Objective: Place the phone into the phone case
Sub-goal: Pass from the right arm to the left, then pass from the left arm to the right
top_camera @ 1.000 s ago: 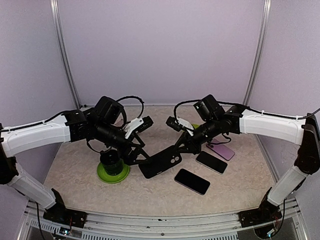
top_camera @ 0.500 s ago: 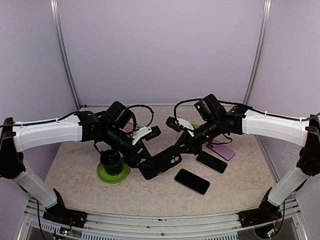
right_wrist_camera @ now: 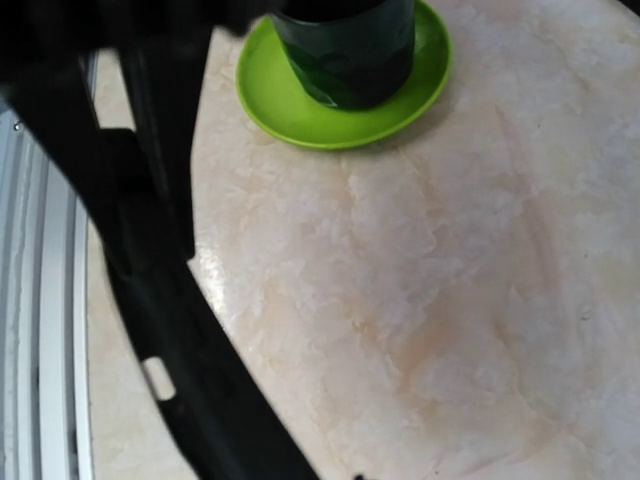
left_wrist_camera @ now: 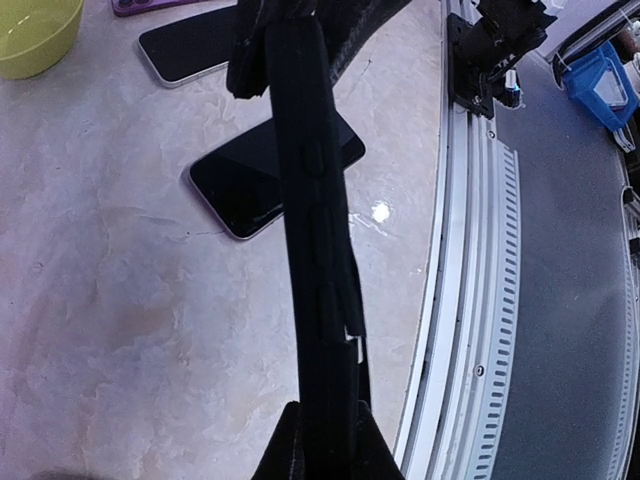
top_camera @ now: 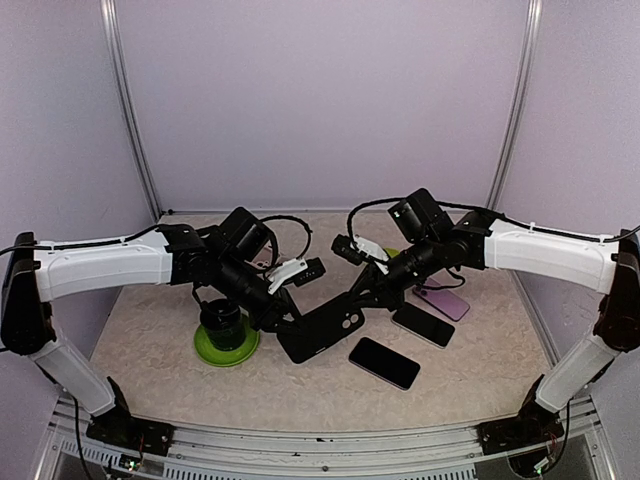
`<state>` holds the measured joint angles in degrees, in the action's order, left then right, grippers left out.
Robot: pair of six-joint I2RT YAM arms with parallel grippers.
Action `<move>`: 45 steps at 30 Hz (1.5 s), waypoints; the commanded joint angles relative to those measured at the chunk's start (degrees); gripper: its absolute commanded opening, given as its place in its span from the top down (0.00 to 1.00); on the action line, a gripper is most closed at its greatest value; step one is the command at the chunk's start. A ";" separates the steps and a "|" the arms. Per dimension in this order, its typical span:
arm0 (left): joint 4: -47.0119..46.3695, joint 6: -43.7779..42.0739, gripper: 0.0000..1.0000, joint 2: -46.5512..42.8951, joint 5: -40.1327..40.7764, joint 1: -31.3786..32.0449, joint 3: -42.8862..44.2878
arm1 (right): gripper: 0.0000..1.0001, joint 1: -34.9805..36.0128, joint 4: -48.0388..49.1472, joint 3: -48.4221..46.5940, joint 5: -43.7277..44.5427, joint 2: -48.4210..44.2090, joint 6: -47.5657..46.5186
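**Both grippers pinch the phone case between them over the table**

The left arm (top_camera: 100,270) comes in from the left edge with its white forearm almost level. Its wrist is bent down and to the right. Below that wrist a dark cup (top_camera: 222,320) stands upright on a green saucer (top_camera: 215,348) on the table (top_camera: 150,390).

The left gripper (top_camera: 288,322) points down toward the tabletop. Its fingers (left_wrist_camera: 290,452) are drawn in against the two faces of the phone case (top_camera: 322,330) at its lower-left end. In the left wrist view the case is seen edge-on, running straight away from between those fingers.

The black case sits at the middle of the scene. It slants from lower left up to upper right, with its camera cutout at the right end.

The right gripper (top_camera: 362,296) is nearly closed and grips the case's upper-right end. In the right wrist view the case is a dark bar down the left side, with the cup and saucer beyond it. The fingers themselves are hard to pick out there.

The right arm (top_camera: 545,250) rises from its base at the right edge. Its white forearm reaches left toward the centre, and the wrist angles down and to the left.

Three phones lie flat on the table to the right of the case, none of them in it.
- The near phone (top_camera: 384,362) is dark and lies just below the case's right end.
- The second phone (top_camera: 423,324) lies just behind the near one.
- The purple phone (top_camera: 443,300) lies farther back, under the right forearm.

A yellow-green bowl (left_wrist_camera: 35,35) shows in the corner of the left wrist view.
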<state>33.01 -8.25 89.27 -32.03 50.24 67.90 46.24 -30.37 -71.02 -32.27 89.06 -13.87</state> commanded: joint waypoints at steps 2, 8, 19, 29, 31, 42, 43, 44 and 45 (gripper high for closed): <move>-2.18 0.75 0.97 -0.01 -0.22 0.47 0.99 | 0.78 0.55 1.96 -0.06 1.69 -2.55 1.40; -8.94 5.43 1.00 -3.18 5.00 -0.07 -1.52 | 0.44 0.28 5.03 0.64 3.13 -5.71 5.74; -30.71 21.04 1.00 -12.82 15.38 -1.37 -10.39 | 0.21 -2.63 21.40 8.07 10.91 -14.58 26.01; -51.93 33.63 0.99 -17.99 28.35 -0.12 -21.73 | 0.23 -0.71 35.76 11.69 12.72 -9.67 39.14; -54.38 35.33 0.98 -18.06 31.48 0.83 -23.38 | 0.24 1.04 34.63 9.27 15.45 -6.82 38.62; -63.53 41.46 0.98 -19.71 49.65 6.11 -30.03 | 0.32 4.73 36.70 3.01 21.17 1.97 40.28; -63.93 41.35 0.98 -19.81 51.31 6.86 -30.17 | 0.33 4.86 36.68 2.48 21.39 2.47 40.32; -64.14 41.18 0.98 -19.77 52.84 7.56 -30.19 | 0.34 4.97 36.51 2.03 21.72 2.99 40.14; -64.35 40.99 0.98 -19.67 54.02 8.27 -30.22 | 0.35 5.13 36.44 1.55 22.04 3.43 40.00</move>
<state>-25.67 31.81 71.07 13.52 56.21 38.02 50.39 3.66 -66.74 -12.71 90.85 25.61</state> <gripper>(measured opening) 0.094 0.664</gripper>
